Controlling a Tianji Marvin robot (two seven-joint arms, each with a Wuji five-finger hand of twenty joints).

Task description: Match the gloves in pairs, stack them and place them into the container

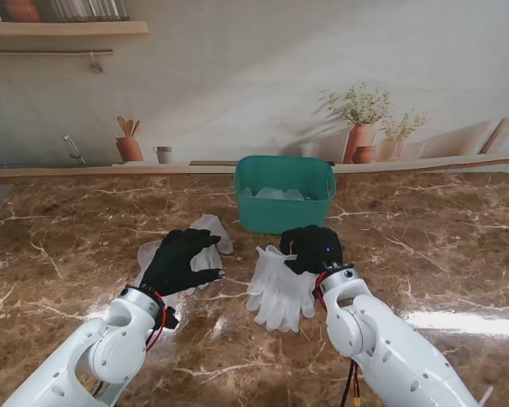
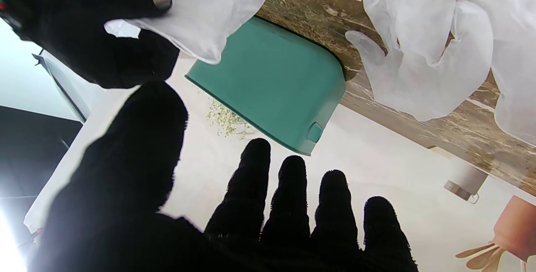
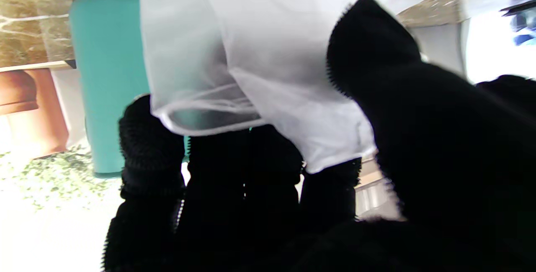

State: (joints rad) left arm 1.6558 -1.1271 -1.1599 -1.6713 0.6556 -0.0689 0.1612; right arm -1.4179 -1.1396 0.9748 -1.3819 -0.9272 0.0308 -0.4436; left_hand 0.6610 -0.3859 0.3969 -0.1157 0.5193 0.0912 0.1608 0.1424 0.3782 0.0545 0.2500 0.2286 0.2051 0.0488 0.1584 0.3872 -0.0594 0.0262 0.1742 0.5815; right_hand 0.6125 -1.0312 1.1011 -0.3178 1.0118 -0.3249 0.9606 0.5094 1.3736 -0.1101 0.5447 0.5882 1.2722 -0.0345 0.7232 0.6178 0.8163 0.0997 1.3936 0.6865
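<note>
The marble table fills the view, with the green bin at its far middle, something pale already lying in it. Near me lie two heaps of thin white gloves: the left gloves under my left hand, and the right gloves just beside them, cuffs toward the bin.

My left hand hovers flat over its heap, fingers spread and holding nothing. My right hand is curled on the cuff end of the right gloves; the wrist view shows film between thumb and fingers, though I cannot tell whether both layers are pinched.

The risk, as I judge it: if I lift with only one layer caught, the pair slides apart. The film is limp and could snag on the bin's rim, or drag the left gloves if the heaps overlap.
</note>
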